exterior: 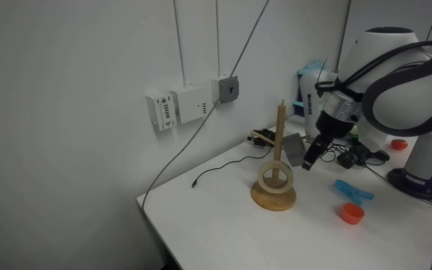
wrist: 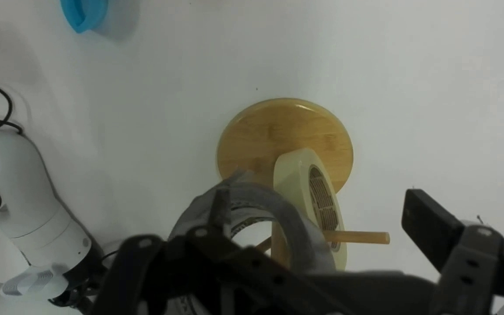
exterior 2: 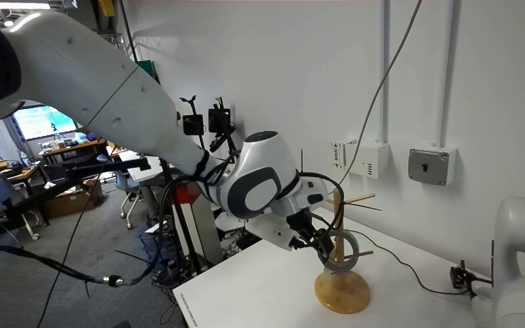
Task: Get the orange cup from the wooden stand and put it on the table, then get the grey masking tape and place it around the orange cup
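On the white table [exterior: 219, 228] the orange cup [exterior: 352, 214] stands apart from the wooden stand [exterior: 273, 201]; neither the wrist view nor the other outside picture shows it. The grey masking tape [exterior 2: 355, 253] hangs from the stand's upright, its ring overlapped by my gripper [exterior 2: 312, 244] there. In the wrist view my gripper [wrist: 317, 212] is open, fingers wide apart. Its left finger crosses in front of the grey ring [wrist: 297, 233], while the right finger [wrist: 429, 227] is well clear of it. Whether the left finger touches the tape I cannot tell.
A cream tape roll [exterior: 261, 178] hangs on a lower peg of the stand, beside the grey one. A peg [wrist: 361, 237] sticks out between my fingers. Close to the cup lies a blue clip [exterior: 353, 191]. Cables [exterior: 234, 161] and a second white arm [wrist: 37, 188] are nearby.
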Motion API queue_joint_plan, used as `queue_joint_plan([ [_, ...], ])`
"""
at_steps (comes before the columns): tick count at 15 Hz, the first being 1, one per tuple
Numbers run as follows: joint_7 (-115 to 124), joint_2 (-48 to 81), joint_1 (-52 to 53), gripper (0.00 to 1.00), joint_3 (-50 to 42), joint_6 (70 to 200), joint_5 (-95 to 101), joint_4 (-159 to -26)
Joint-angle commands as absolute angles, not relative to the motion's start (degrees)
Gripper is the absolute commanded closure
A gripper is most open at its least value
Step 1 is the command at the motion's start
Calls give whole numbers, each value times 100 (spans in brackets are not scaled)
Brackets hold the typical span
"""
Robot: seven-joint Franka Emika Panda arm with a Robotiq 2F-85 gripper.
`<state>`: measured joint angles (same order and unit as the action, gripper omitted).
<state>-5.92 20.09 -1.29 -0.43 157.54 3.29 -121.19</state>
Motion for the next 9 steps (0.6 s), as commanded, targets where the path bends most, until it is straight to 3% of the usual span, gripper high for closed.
queue_joint_plan([
  [1, -820, 2225, -267, 0, 122, 16005, 145, -11976],
  [9, -832, 2446, -186, 0, 154, 16324, 312, -11806],
])
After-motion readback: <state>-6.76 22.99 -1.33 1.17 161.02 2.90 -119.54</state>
